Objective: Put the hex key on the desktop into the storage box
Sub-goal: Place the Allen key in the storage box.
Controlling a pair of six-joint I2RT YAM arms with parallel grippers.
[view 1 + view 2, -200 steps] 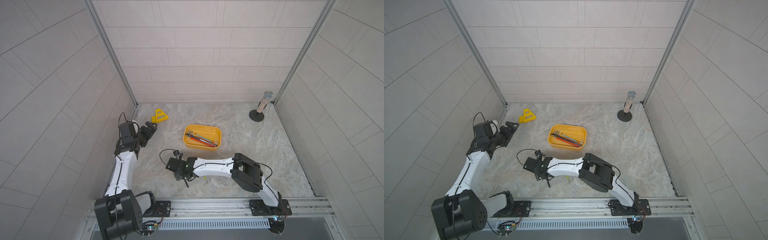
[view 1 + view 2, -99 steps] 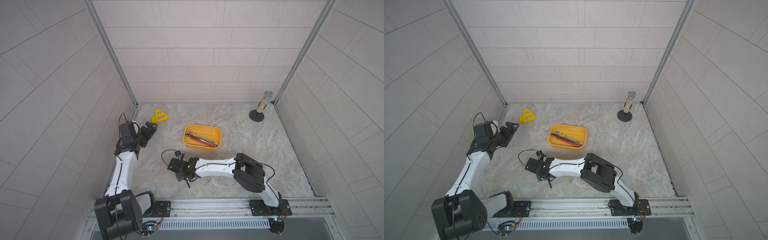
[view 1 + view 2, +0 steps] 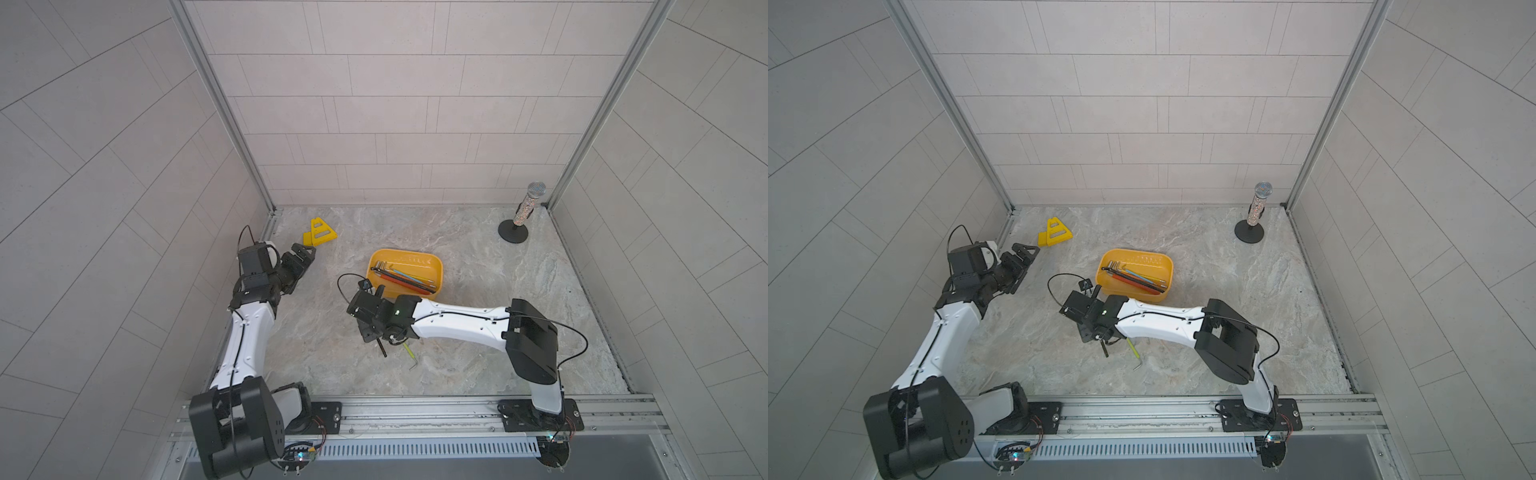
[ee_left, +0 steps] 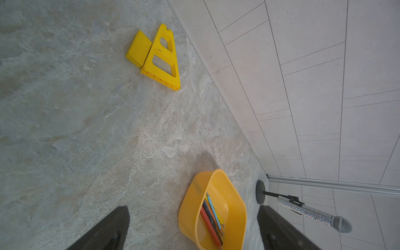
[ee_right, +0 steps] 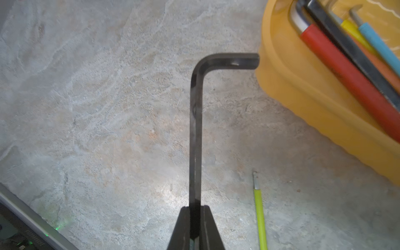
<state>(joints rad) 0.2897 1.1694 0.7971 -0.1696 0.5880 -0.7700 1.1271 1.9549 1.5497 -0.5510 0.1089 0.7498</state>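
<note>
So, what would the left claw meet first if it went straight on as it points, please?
Probably the desktop just beside the yellow storage box, or the box itself; depth is unclear.

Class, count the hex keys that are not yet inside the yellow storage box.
2. The right gripper holds a black hex key beside the storage box; a lime-green hex key lies on the desktop. The arm may hide more.

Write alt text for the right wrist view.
The right gripper is shut on a black hex key, its bent end pointing toward the yellow storage box holding coloured keys. A green hex key lies on the marbled desktop.
</note>
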